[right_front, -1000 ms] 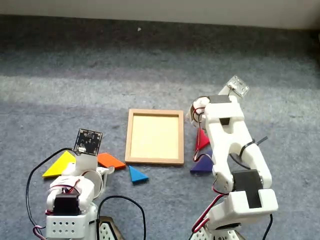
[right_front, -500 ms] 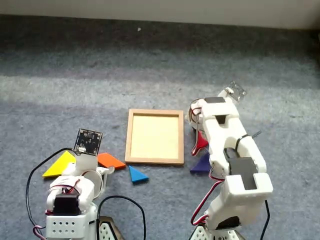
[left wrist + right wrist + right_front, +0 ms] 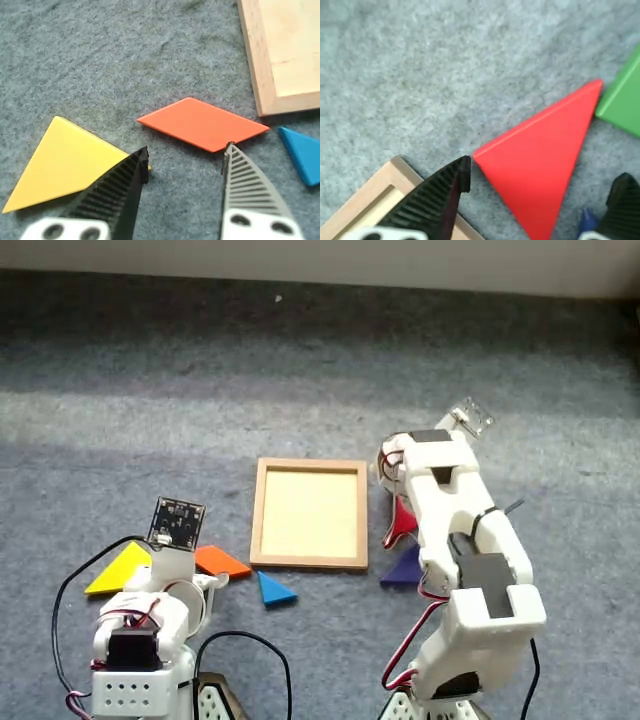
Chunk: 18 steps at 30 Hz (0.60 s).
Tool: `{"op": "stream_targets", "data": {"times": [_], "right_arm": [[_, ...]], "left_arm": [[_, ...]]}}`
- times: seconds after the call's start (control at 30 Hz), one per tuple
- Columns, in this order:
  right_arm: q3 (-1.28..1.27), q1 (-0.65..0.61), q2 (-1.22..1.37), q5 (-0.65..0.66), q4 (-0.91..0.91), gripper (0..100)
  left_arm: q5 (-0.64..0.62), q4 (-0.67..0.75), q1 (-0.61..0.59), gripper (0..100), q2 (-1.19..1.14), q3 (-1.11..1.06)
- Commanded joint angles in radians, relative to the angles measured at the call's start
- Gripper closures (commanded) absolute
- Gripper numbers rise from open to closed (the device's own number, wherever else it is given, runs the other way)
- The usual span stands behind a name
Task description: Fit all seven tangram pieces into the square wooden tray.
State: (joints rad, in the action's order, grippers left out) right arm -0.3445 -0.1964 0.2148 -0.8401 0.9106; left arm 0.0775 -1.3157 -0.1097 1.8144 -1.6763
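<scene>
I see the square wooden tray (image 3: 308, 561) lying flat on the tabletop (image 3: 200, 410), a grey, felt-like napped surface crossed by broad bands of light and shade. A pale strip runs along its far edge. The tray has a raised light-wood rim around a smooth, paler floor.

Every piece I can make out is a flat, matte, sharp-edged slab lying on the felt outside the tray. On my left arm's side, an orange parallelogram piece (image 3: 202, 124) sits just beside the tray's near corner. A large yellow triangle piece (image 3: 62, 162) lies further out, and a small light-blue triangle piece (image 3: 302, 152) sits near the tray's front rim. The left gripper (image 3: 187, 152) hangs low over the felt. Its ribbed jaws are spread, one black tip at the yellow triangle's edge and the pale tip at the orange piece's near corner. They pinch nothing.

On the right side, a red triangle piece (image 3: 540, 165) lies just beside the tray's rim (image 3: 385, 182). One of its points touches or nearly touches a green piece (image 3: 622, 102), whose shape I cannot tell. A dark-blue triangle piece (image 3: 405, 568) lies close in front of it. The right gripper (image 3: 545, 177) has its black jaws spread to either side of the red triangle. I cannot tell whether they touch it.
</scene>
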Motion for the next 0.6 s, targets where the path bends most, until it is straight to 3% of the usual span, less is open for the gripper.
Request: {"op": "stream_targets", "data": {"times": [0.0, 0.57], "right_arm": [[0.047, 0.036, -0.008, -0.054, -0.015, 59.1], [0.042, 0.039, -0.008, -0.066, -0.090, 59.1]], "left_arm": [[0.003, -0.005, 0.016, 76, 0.007, -0.019], [0.003, -0.005, 0.016, 76, 0.007, -0.019]]}}
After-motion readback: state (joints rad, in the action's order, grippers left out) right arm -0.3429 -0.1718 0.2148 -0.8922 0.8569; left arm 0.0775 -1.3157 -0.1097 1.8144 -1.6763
